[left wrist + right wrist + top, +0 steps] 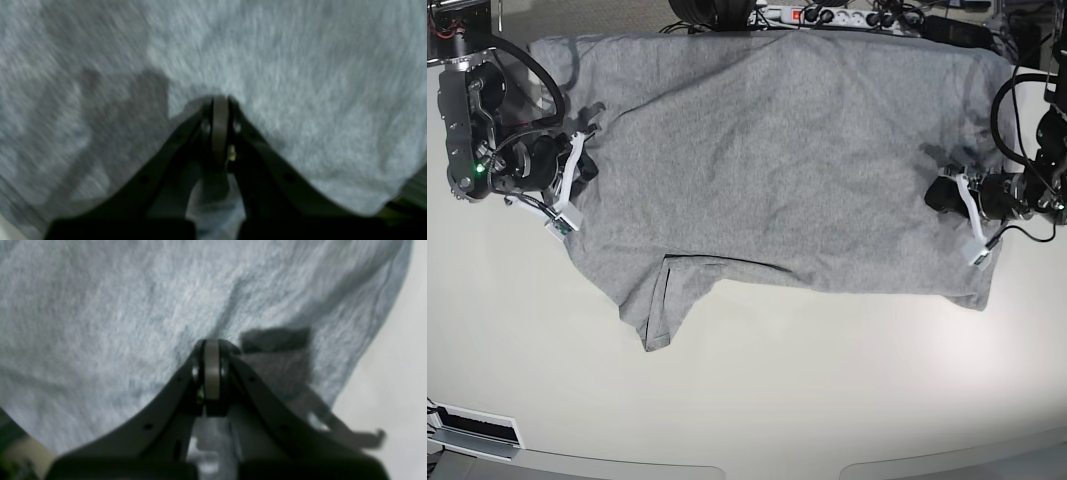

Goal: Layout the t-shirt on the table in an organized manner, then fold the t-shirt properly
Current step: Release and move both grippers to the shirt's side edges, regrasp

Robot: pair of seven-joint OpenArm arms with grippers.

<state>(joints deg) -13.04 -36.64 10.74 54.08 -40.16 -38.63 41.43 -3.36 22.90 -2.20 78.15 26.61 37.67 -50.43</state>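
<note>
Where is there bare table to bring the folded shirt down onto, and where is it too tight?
Widest free patch: the table nearer the camera than the t-shirt, below its hem and the sleeve hanging lower left. A smaller strip lies left, under the right gripper. Crowded: the far edge with cables, and both shirt sides, where the right and left gripper are shut on cloth.

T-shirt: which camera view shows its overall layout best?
The base view: the whole t-shirt lies spread on the table, one sleeve folded at the near edge. Both wrist views show only blurred grey fabric around each shut end effector.
</note>
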